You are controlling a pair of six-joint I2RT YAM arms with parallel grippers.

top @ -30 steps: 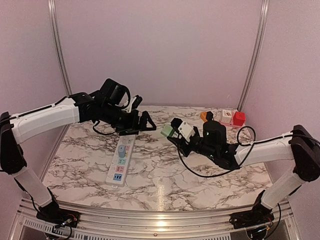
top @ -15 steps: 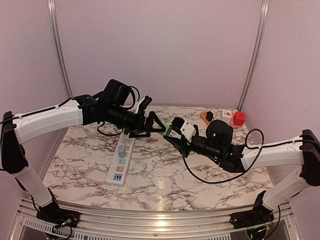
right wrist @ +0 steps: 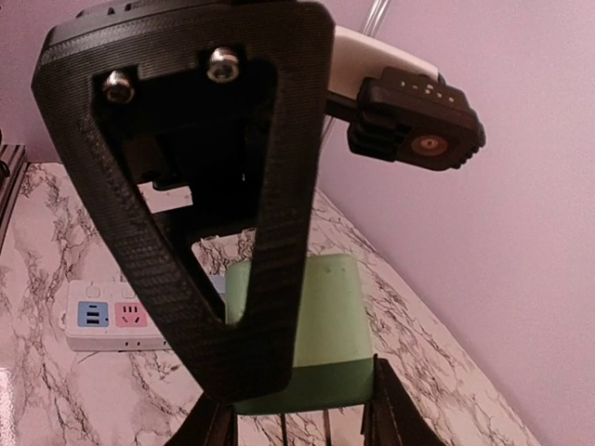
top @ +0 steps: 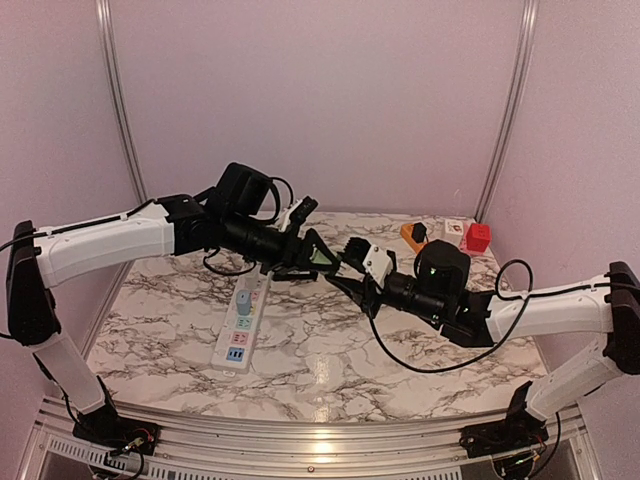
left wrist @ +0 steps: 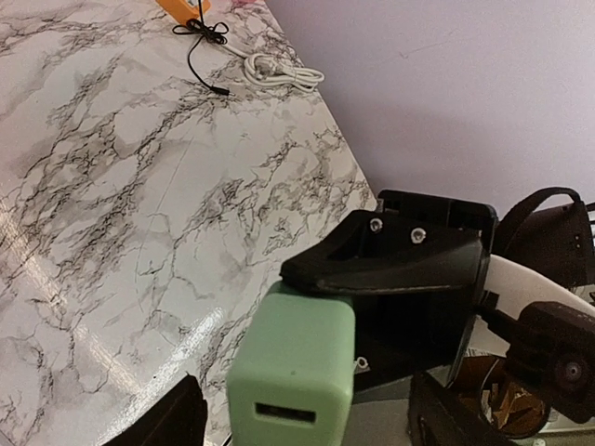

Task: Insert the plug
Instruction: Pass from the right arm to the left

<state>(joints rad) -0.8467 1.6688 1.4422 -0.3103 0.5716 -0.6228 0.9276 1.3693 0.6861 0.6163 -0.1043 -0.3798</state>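
The green plug [left wrist: 290,367] is in mid-air, well above the counter [top: 320,372], at the spot where the two arms meet. The right pincer [top: 348,270] is clamped on it: in the left wrist view one black finger lies flat on the plug's top face, and in the right wrist view the body sits between that pincer's own fingers. The left pincer [top: 316,255] stands apart with the plug in its gap. Its two fingers show dark in the lower corners of its own view, one to each side of the plug, and neither appears to touch it. This looks like a handover not yet made. The plug is a small, squarish block with a slot in the face turned toward the left pincer; its two prongs show below the body in the right wrist view. I judge it light and rigid, with smooth moulded sides that could slip or twist under a loose hold. The best hold is therefore on two flat opposite faces, at mid-body, square-on and firm, with the prong end left free. The power strip [top: 241,318] lies on the counter below the left pincer and toward that arm's base, and some coloured sockets are visible. Seating the plug will probably need a straight, steady push — a crooked grip would likely let it pivot between the fingers.
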